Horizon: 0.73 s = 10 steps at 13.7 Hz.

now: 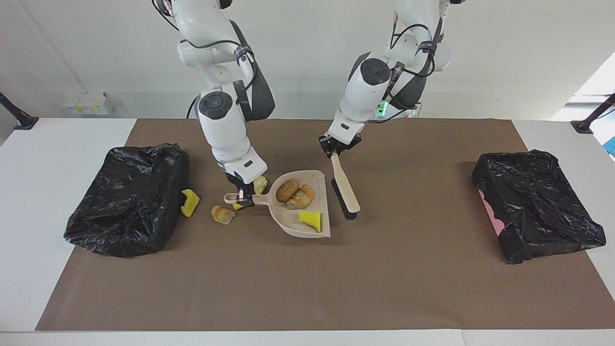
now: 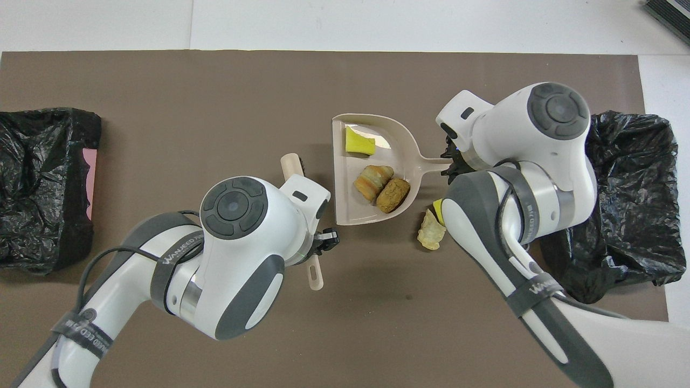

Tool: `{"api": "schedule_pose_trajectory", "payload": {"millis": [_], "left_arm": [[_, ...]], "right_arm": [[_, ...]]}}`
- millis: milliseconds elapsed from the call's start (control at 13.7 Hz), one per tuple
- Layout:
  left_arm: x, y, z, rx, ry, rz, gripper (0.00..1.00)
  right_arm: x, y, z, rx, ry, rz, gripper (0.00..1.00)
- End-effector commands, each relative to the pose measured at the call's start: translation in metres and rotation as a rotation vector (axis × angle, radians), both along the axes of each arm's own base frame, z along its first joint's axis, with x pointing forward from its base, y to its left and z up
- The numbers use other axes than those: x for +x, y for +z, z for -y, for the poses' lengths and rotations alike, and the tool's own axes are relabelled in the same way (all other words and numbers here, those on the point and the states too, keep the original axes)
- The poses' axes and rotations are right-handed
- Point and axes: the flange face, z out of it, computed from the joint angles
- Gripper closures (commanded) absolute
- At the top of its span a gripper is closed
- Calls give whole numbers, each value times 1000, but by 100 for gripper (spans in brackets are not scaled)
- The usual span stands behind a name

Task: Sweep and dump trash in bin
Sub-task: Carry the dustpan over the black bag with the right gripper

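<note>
dustpan (image 1: 307,211) (three trash chunks (image 1: 298,196)), brush (image 1: 345,190) beside

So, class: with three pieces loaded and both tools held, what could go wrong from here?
1. The dustpan, held only by its handle in the right gripper, has an open front; tilting could spill its yellow piece.
2. Four pieces remain on the mat, like the striped lump, and may be left unswept.
3. The brush in the left gripper hangs beside the pan and could knock it.

A white worktop (image 1: 29,202) carries a brown mat (image 1: 307,278). A plain pale wall (image 1: 504,57) rises at its far edge, where a small white box (image 1: 86,103) sits. Daylight enters from the right.
</note>
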Motion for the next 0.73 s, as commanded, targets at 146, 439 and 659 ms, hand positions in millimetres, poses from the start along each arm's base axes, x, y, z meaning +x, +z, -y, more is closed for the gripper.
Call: {"api": "schedule_pose_trajectory", "payload": {"millis": [146, 439, 659], "left_arm": [[-74, -2, -19, 27, -63, 43, 100], [-128, -23, -12, 59, -40, 59, 100], [-155, -43, -4, 44, -45, 87, 100]], "right_arm": [[-6, 32, 74, -5, 10, -12, 100], [-21, 75, 142, -91, -36, 10, 100], [-31, 94, 191, -145, -50, 19, 100]]}}
